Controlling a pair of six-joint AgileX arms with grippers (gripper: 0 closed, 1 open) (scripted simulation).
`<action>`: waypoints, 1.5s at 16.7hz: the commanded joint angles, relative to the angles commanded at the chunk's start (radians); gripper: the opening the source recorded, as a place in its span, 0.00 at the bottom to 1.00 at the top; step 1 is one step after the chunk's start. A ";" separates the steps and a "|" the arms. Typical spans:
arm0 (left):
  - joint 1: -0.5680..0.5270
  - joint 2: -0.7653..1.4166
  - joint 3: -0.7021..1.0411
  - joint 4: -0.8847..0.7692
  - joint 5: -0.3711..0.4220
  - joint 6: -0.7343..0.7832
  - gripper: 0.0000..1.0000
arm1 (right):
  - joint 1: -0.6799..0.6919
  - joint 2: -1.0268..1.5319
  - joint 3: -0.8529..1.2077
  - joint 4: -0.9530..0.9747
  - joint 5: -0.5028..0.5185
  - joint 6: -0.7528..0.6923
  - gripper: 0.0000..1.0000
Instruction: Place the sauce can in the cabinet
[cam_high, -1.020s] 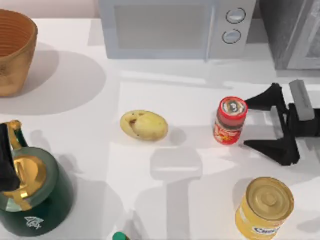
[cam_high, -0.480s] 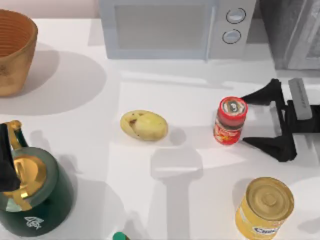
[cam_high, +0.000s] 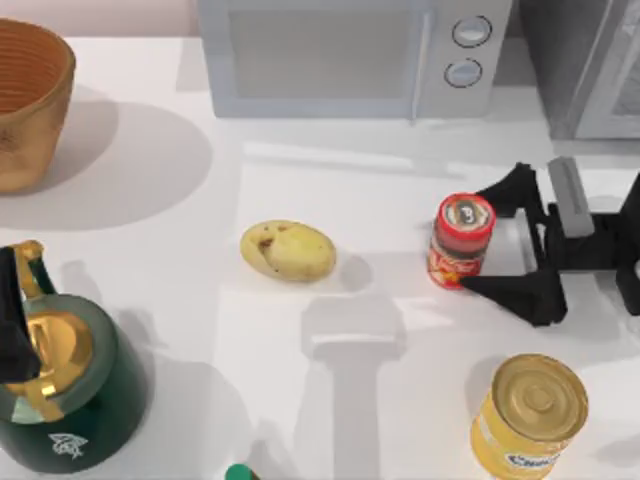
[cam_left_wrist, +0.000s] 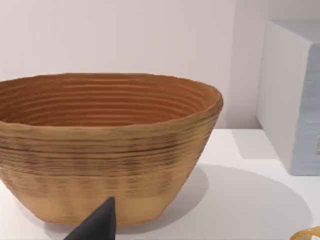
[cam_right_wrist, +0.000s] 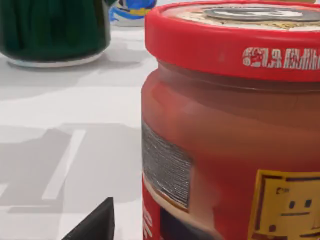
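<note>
The sauce can (cam_high: 461, 241) stands upright right of the table's middle, red with a silvery top; it looms close in the right wrist view (cam_right_wrist: 235, 125). My right gripper (cam_high: 476, 240) reaches in from the right, open, its two black fingers on either side of the can's right half and not closed on it. One fingertip (cam_right_wrist: 95, 222) shows beside the can. The cabinet (cam_high: 590, 60), dark grey with a pale framed door, stands at the back right. My left gripper (cam_high: 10, 320) hangs parked over the kettle at the left edge, with one fingertip (cam_left_wrist: 97, 225) facing the basket.
A light grey microwave (cam_high: 340, 55) stands at the back, left of the cabinet. A yellow can (cam_high: 530, 415) stands in front of the right gripper. A potato (cam_high: 288, 250) lies mid-table, a green kettle (cam_high: 65, 390) sits front left, and a wicker basket (cam_high: 30, 100) back left.
My right gripper has slid left, staying open, so that its fingers now flank the sauce can. The can and the left arm have not moved.
</note>
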 joint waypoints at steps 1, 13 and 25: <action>0.000 0.000 0.000 0.000 0.000 0.000 1.00 | 0.020 0.003 -0.008 0.053 0.021 0.044 1.00; 0.000 0.000 0.000 0.000 0.000 0.000 1.00 | 0.078 -0.002 -0.023 0.159 0.082 0.132 0.70; 0.000 0.000 0.000 0.000 0.000 0.000 1.00 | 0.078 -0.002 -0.023 0.159 0.082 0.132 0.00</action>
